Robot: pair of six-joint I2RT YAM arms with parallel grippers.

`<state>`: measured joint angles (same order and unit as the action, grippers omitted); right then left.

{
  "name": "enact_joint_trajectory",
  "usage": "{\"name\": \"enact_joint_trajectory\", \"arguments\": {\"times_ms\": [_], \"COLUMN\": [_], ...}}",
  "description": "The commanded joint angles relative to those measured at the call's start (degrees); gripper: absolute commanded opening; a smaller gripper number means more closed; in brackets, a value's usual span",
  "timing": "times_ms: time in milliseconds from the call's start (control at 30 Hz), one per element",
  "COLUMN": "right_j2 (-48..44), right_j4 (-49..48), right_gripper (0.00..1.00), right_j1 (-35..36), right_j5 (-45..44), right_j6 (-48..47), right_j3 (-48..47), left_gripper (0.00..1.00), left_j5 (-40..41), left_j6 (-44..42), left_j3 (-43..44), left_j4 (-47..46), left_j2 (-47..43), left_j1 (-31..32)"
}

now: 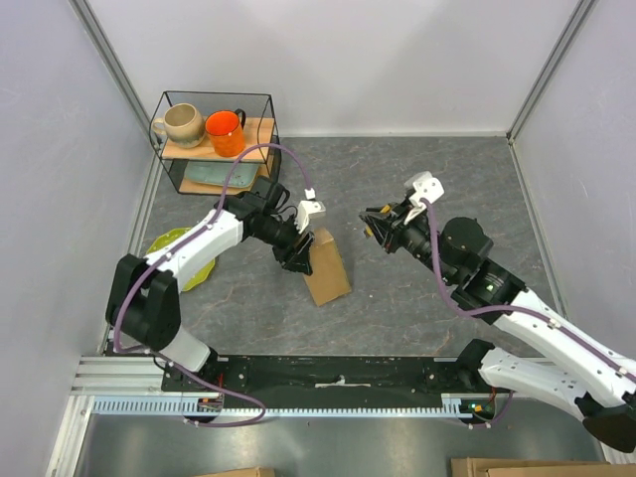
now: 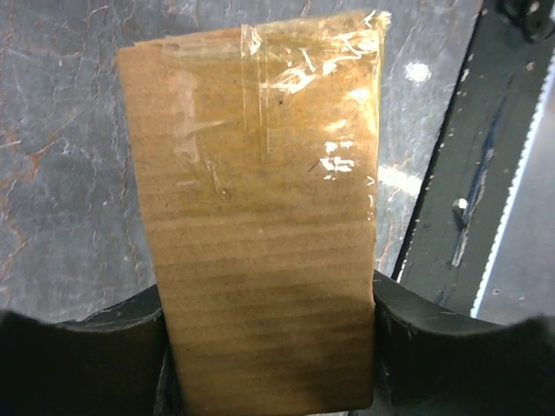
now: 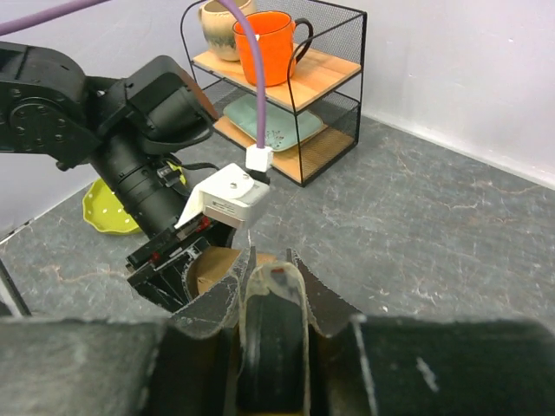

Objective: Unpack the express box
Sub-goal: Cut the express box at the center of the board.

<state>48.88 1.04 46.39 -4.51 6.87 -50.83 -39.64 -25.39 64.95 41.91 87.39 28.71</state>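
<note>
The express box (image 1: 328, 268), flat brown cardboard with clear tape, is held tilted above the grey table (image 1: 417, 298) at the centre. My left gripper (image 1: 298, 256) is shut on its far end. In the left wrist view the express box (image 2: 260, 217) fills the gap between both black fingers (image 2: 434, 338), its taped end pointing away. My right gripper (image 1: 376, 227) hovers to the right of the box, apart from it. In the right wrist view the right gripper (image 3: 273, 286) is shut on a dark tool with a pale translucent rim (image 3: 273, 347), aimed at the express box (image 3: 217, 264) and the left gripper (image 3: 169, 264).
A black wire rack (image 1: 270, 109) stands at the back left with a beige mug (image 1: 182, 124), an orange mug (image 1: 226, 132) and a teal plate (image 1: 214, 177) below. A yellow-green plate (image 1: 177, 253) lies by the left wall. A black rail (image 1: 338, 373) runs along the near edge.
</note>
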Motion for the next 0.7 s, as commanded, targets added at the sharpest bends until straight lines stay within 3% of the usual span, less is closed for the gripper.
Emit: {"name": "enact_joint_trajectory", "arguments": {"times_ms": [0, 267, 533, 667], "right_j2": [3.05, 9.65, 17.03, 19.31], "right_j4": [-13.38, -43.26, -51.74, -55.34], "right_gripper": [0.00, 0.00, 0.00, 0.00], "right_j1": [0.36, 7.12, 13.19, 14.34], "right_j5": [0.30, -7.34, -15.69, -18.33], "right_j6": [-1.42, -12.05, -22.60, -25.06], "right_j3": [3.09, 15.84, 17.08, 17.43], "left_gripper": [0.30, 0.21, 0.19, 0.12], "left_j5": [-10.36, -19.25, -22.23, -23.46], "left_j6": [-2.11, -7.48, -2.83, -1.16], "left_j3": [3.51, 8.09, 6.77, 4.67], "left_j4": [3.69, 10.30, 5.55, 3.10], "left_j2": [5.49, 13.59, 15.17, 15.70], "left_j1": [-1.28, -3.75, -4.27, -4.62]}}
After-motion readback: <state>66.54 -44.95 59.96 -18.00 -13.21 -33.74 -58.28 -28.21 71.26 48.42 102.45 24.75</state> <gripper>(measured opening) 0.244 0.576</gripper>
